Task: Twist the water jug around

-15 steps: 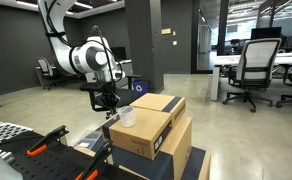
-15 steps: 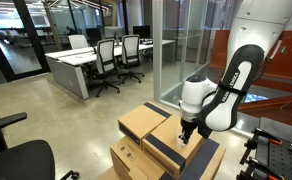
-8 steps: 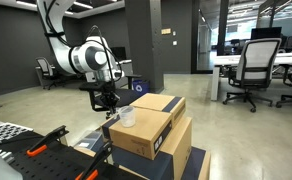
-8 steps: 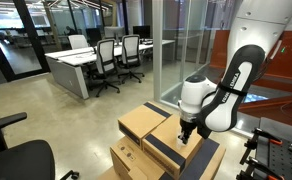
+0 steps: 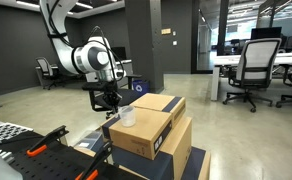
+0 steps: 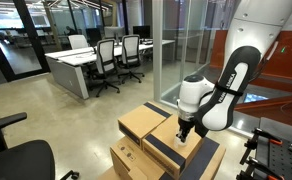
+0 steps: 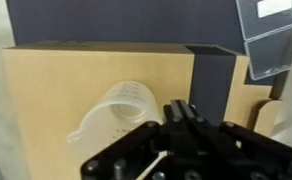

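The water jug (image 5: 127, 116) is a small translucent whitish jug standing upright on top of a brown cardboard box (image 5: 148, 137). In the wrist view the jug (image 7: 114, 110) sits left of centre on the box top (image 7: 46, 90). My gripper (image 5: 106, 104) hangs just above the box edge, beside the jug and apart from it. In the wrist view its black fingers (image 7: 187, 117) lie pressed together to the right of the jug, holding nothing. In an exterior view the gripper (image 6: 184, 131) is over the box (image 6: 166, 142) and the jug is visible.
A second cardboard box (image 5: 161, 102) stands behind the first, with more stacked below (image 6: 134, 160). A blue object (image 5: 138, 86) is behind the arm. Office chairs (image 5: 254, 70) and desks (image 6: 86, 62) stand farther off. A black and orange frame (image 5: 36, 150) is in the foreground.
The arm has shifted very slightly in an exterior view. The jug has not moved and the gripper stays shut.
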Controlling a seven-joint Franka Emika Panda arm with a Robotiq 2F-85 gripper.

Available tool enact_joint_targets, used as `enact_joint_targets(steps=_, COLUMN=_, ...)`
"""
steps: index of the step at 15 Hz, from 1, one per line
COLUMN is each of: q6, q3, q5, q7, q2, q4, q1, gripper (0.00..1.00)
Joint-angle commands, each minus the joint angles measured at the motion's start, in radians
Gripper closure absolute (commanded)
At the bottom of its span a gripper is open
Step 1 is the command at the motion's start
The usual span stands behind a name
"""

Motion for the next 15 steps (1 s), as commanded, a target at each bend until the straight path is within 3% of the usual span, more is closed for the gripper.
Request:
enact_joint_targets(steps=1, q6=0.012, q3=-0.023, q5=-0.01, q7=0.015, q2=0.022, q4=0.019, q1=0.024, gripper=0.94)
enact_joint_targets(steps=15, q6=0.034, q3=-0.022, q5=-0.04, q7=-0.014, q2=0.027, q4=0.018, q1=0.036, gripper=0.94)
